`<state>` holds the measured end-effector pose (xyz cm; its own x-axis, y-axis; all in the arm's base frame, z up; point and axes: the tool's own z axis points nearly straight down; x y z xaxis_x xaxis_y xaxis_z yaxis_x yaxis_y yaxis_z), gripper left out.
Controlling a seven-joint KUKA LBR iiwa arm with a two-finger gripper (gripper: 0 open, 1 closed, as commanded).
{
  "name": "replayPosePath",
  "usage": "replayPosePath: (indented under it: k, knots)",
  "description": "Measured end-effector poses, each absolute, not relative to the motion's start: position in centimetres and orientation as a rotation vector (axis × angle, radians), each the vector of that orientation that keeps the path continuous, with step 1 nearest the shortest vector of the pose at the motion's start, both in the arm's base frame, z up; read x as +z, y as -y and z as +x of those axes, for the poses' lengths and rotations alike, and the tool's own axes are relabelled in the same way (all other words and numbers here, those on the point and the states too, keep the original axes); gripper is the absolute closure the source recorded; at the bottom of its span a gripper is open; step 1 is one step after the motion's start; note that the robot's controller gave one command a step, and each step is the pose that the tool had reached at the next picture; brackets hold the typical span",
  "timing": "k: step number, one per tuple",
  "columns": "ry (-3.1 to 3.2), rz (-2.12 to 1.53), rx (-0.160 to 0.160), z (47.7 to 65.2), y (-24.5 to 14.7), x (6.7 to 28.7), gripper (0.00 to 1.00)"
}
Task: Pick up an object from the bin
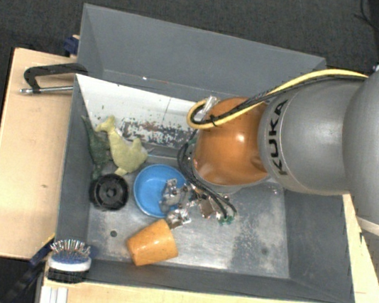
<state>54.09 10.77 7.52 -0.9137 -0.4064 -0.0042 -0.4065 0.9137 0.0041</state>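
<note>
Landmark for all positions: blue bowl (153, 188), shallow, round, mouth up, on the floor of the bin (260, 247).

Tool (178, 209): at the bowl's right rim, with its metal tip overlapping that rim as seen from above. I cannot tell whether it touches the rim or hangs just over it. Wide or narrow: cannot tell, since the tip reads as a tangle of metal under the orange wrist cover (227, 150). Nothing is visibly held.

Next out from the bowl:
- Orange cup (152, 243), just below the bowl toward the bin's front wall. It lies on its side and is apart from the bowl. Its long axis runs roughly along that wall, slightly tilted.
- Black round part (109, 191), just beside the bowl's left edge. It has a ribbed rim and a dark centre.
- Yellow-green soft toy (126, 150), above-left of the bowl, near its upper edge.
- Dark green piece (95, 147), further left again, against the toy and the bin's side wall.
- Brush head (70, 255), farthest out, at the bin's front-left corner on the rim.

Judgement: the bowl is the likely target, as the tool is closest to it. The bowl's body lies to the left of the tool, so only the thin right rim is in reach. A pinch across that rim looks workable. The bowl has no long axis, so wrist angle should matter little. The cup is the nearest alternative.
</note>
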Motion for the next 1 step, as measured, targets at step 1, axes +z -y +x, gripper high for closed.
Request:
replayPosePath:
  k: [1]
  knots:
    - [-2.990, -0.918, 0.000, 53.27, -11.43, 20.22, 1.00]
